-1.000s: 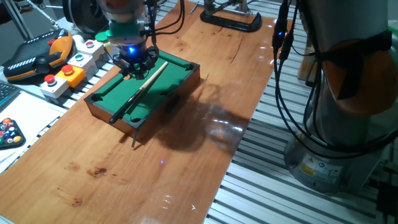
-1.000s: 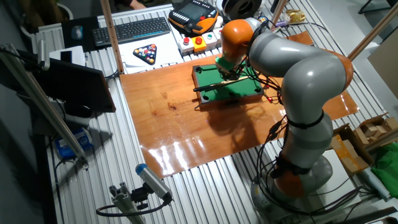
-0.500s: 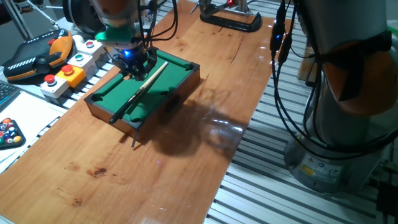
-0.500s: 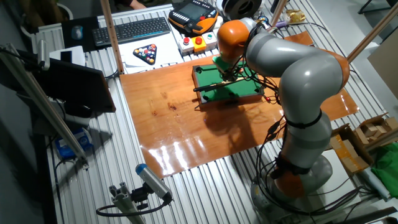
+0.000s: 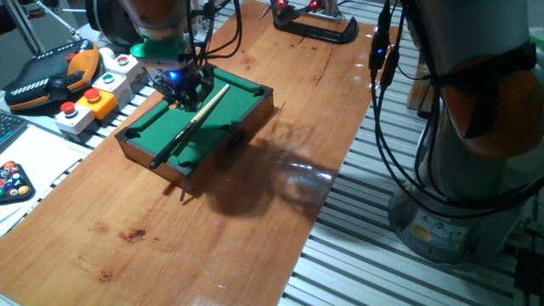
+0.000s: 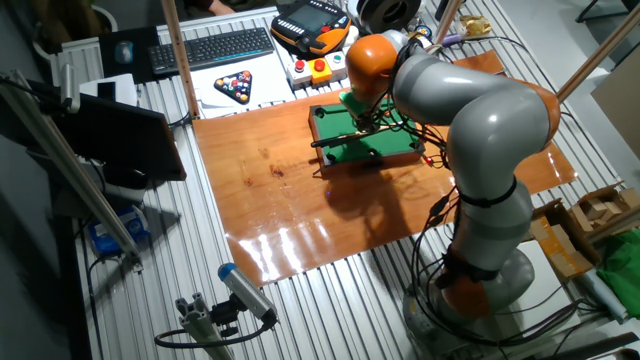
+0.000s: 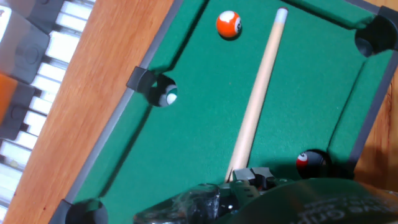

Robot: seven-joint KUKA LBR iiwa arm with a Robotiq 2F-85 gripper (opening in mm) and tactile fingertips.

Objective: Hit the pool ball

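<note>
The pool ball [image 7: 228, 25] is a small glossy orange-red ball with a white spot, on the green felt near the top of the hand view. The miniature pool table [image 5: 140, 138] [image 6: 397, 142] [image 7: 199, 124] stands on the wooden board. A pale cue stick [image 7: 258, 93] [image 5: 189, 126] lies along the felt, its tip just right of the ball. My gripper [image 7: 249, 177] [image 5: 183, 89] [image 6: 362, 115] hovers low over the felt above the cue. Its fingers look shut together, well short of the ball. The ball is mostly hidden in both fixed views.
A pale ball [image 7: 170, 97] sits in a side pocket and a dark red one [image 7: 303, 160] in another. Button boxes [image 5: 89, 102] and a teach pendant [image 5: 51, 76] stand left of the table. Racked balls [image 6: 238, 88], a thin stick [image 5: 183, 189] and a black clamp [image 5: 314, 25] lie around.
My gripper has stayed almost in place over the table. The cue stick and the pool table have not visibly moved.
</note>
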